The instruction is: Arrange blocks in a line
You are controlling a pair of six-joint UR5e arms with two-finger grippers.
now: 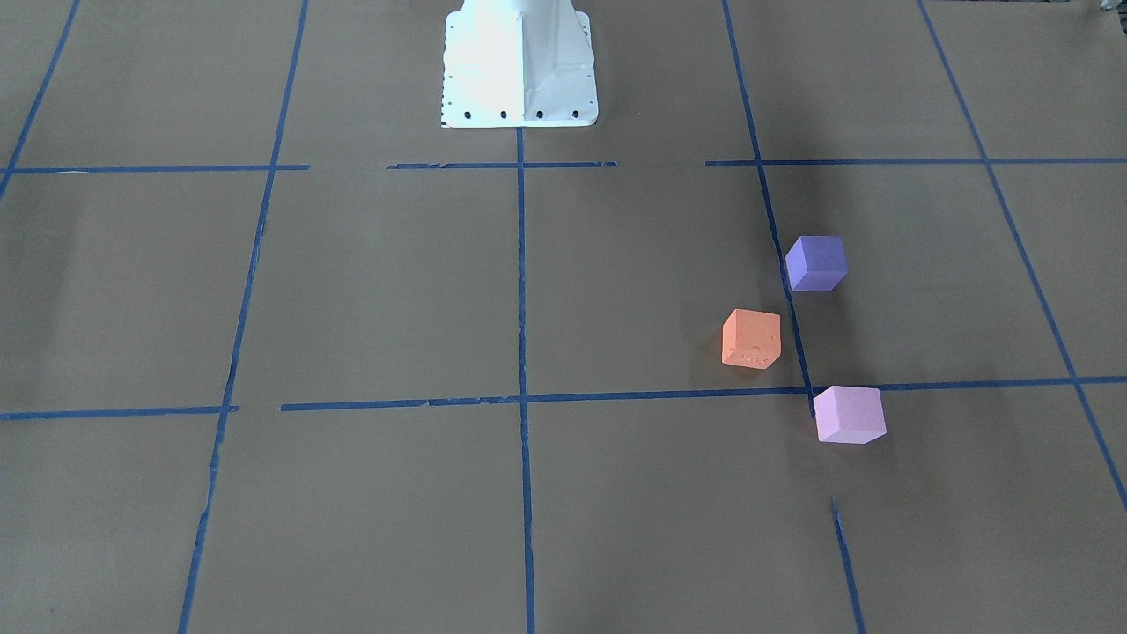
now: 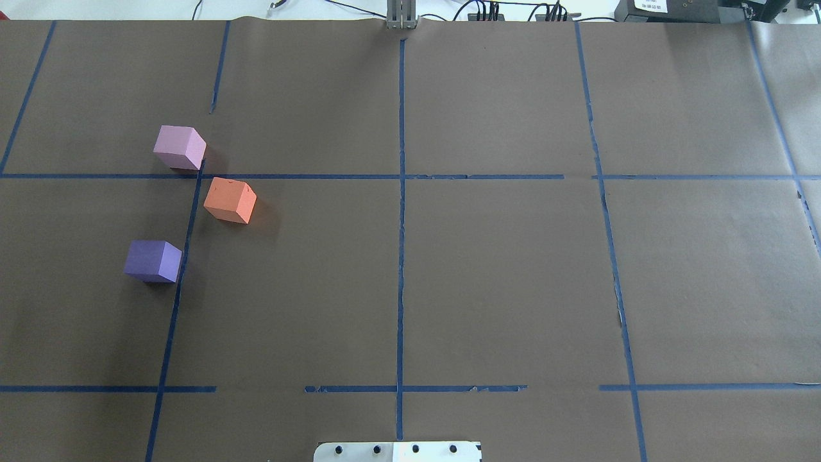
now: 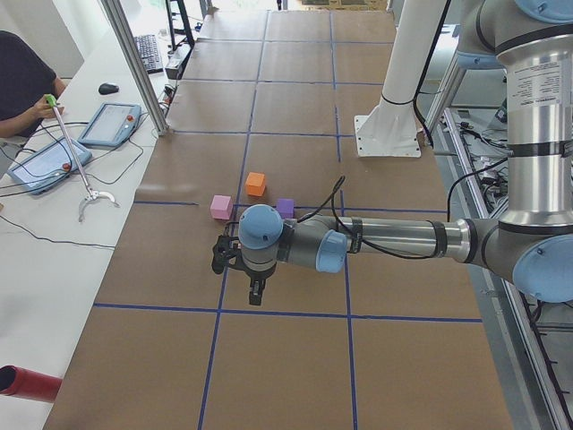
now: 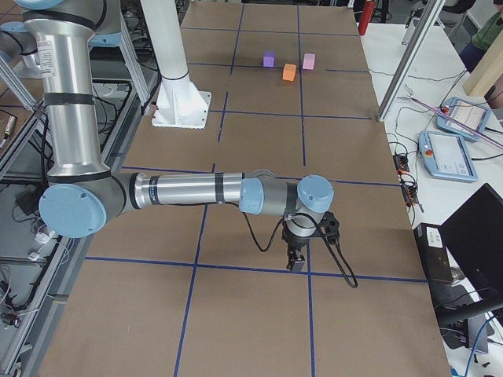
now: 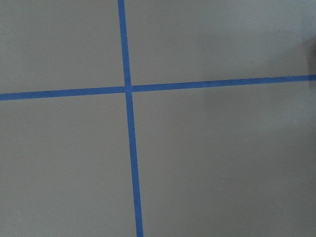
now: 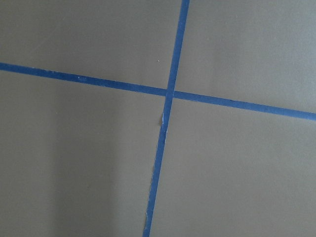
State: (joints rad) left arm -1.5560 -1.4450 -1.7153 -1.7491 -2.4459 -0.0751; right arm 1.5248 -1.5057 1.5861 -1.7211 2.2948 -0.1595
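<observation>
Three cubes lie apart on the brown paper on the robot's left side: an orange block [image 2: 229,200], a violet-blue block [image 2: 152,260] and a pale pink-lilac block [image 2: 179,147]. They also show in the front view: orange [image 1: 751,338], violet-blue [image 1: 816,262], pink [image 1: 849,414]. My left gripper [image 3: 255,291] hangs over the table, nearer the left-end camera than the blocks and apart from them. My right gripper [image 4: 297,259] hangs over the far right end, far from the blocks. I cannot tell whether either is open or shut. Both wrist views show only paper and tape.
Blue tape lines [image 2: 401,256] form a grid on the paper. The white robot base [image 1: 519,66] stands at mid table. An operator [image 3: 22,90] with a grabber tool sits at the side bench with teach pendants [image 4: 460,153]. A red cylinder [image 3: 27,383] lies on the bench.
</observation>
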